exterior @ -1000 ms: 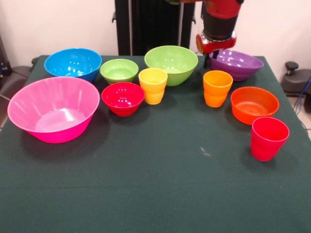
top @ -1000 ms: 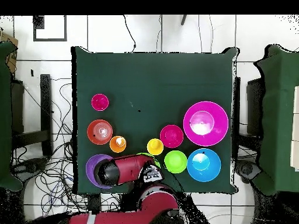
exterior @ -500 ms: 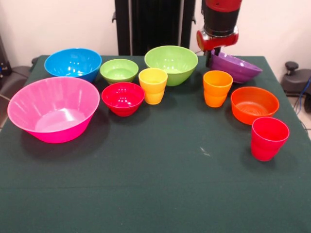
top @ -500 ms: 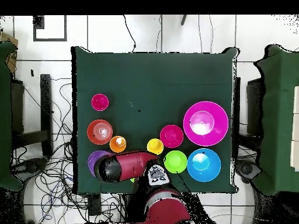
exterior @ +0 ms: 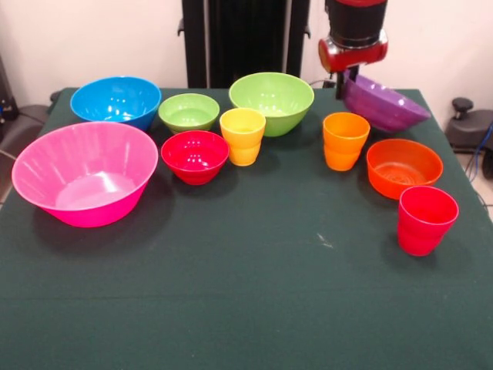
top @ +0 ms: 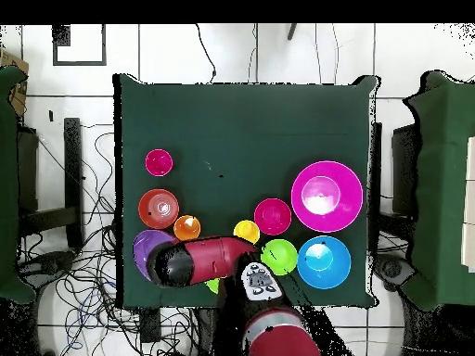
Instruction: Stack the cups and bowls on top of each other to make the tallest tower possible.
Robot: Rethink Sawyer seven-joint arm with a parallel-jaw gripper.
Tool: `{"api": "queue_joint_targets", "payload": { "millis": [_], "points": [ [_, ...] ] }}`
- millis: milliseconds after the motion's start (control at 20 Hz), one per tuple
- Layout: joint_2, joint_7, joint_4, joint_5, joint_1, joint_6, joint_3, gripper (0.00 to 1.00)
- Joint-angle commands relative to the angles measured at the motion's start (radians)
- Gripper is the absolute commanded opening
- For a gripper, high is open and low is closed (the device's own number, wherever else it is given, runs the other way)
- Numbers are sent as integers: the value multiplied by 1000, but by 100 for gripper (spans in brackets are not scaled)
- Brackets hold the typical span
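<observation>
Gripper [exterior: 340,83] is clamped on the tilted purple bowl's [exterior: 383,102] rim, seen from the front; the bowl is held off the green cloth table [exterior: 246,293], behind the orange cup [exterior: 344,140]. A pale wall is seen behind.

From overhead, the red arm [top: 209,260] hides the gripper, and the purple bowl [top: 145,250] shows beside it; cables are strewn on the tiled floor [top: 83,176].

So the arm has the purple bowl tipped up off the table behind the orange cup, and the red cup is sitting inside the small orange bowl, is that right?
Not quite. The red cup is not inside the small orange bowl; it stands on the table in front of it, as the front view shows. The rest holds: the gripper has the purple bowl tipped up behind the orange cup.
</observation>
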Motion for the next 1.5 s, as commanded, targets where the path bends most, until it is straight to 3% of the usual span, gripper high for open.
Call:
{"api": "queue_joint_targets", "payload": {
  "millis": [50,300,550,700,850,1050,1500],
  "points": [
    [-159,25,129,141,-97,250,258,0],
    [-253,-12,231,242,-163,326,402,0],
    [-340,-22,249,322,-188,407,460,0],
    [-342,-30,150,253,-193,453,398,0],
    [-309,-66,14,113,-211,521,326,0],
    [-276,-62,-101,-6,-214,543,285,0],
    [-214,-113,-222,-60,-289,570,330,0]
  ]
}}
